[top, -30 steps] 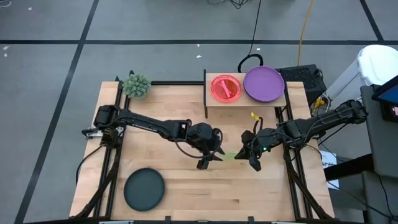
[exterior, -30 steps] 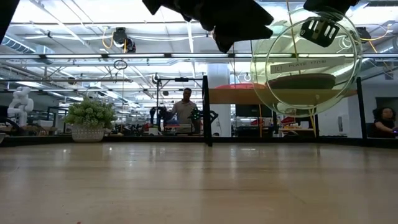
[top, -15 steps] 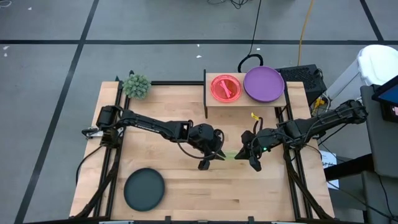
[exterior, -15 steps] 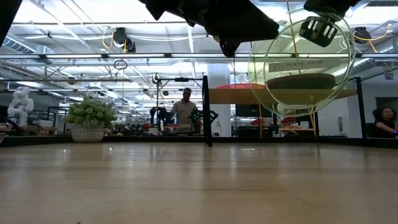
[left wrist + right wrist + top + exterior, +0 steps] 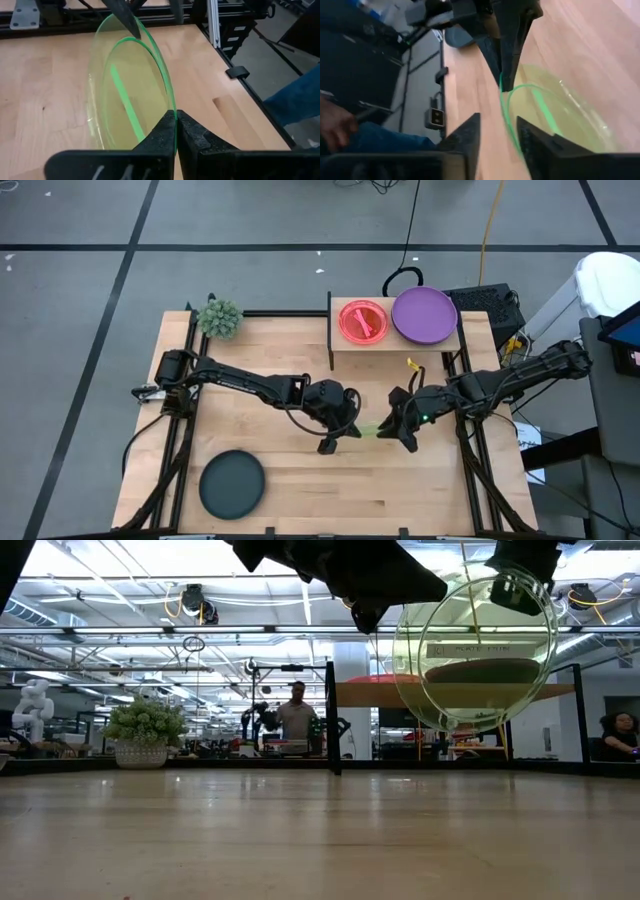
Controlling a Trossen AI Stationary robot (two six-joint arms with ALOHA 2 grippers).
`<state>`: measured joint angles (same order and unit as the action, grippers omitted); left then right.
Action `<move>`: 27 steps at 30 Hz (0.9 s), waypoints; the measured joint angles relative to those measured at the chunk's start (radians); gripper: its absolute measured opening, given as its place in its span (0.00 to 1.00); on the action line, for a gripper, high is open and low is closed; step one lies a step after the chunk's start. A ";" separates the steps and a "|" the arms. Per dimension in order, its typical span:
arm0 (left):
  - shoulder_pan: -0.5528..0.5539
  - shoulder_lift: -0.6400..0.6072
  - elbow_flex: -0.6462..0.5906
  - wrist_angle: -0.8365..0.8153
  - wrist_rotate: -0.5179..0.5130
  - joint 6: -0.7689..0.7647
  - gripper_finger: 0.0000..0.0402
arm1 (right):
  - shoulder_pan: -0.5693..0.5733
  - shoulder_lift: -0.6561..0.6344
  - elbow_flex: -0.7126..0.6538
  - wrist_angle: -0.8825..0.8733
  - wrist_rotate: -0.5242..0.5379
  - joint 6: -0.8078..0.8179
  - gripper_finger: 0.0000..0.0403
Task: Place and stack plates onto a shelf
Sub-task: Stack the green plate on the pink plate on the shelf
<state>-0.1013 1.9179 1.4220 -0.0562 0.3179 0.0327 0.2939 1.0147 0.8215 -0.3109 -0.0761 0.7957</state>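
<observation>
the light-wood shelf carries a translucent pink-red plate and a purple plate. a translucent neon green plate stands on edge above the surface, clenched in the left claw; the right claw is released around its rim.

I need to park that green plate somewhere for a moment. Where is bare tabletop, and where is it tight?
Bare wood lies between the spiky green plant and the round dark teal plate, and along the front edge right of that plate. The small light-wood shelf is full; the centre is crowded by both tools at the translucent green plate.
</observation>
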 joint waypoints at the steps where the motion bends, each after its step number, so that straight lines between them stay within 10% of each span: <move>1: 0.000 0.000 0.000 -0.002 0.000 -0.005 0.01 | 0.000 -0.006 0.000 0.001 -0.001 0.027 0.32; 11: 0.000 0.000 0.000 -0.001 0.012 -0.012 0.01 | 0.000 -0.117 0.000 -0.007 0.031 0.142 0.58; 27: -0.041 -0.091 0.026 -0.103 -0.007 0.061 0.01 | 0.000 -0.206 -0.001 -0.093 0.242 0.030 0.52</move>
<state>-0.1421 1.8265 1.4479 -0.1594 0.3106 0.0932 0.2939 0.8083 0.8204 -0.4034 0.1654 0.8261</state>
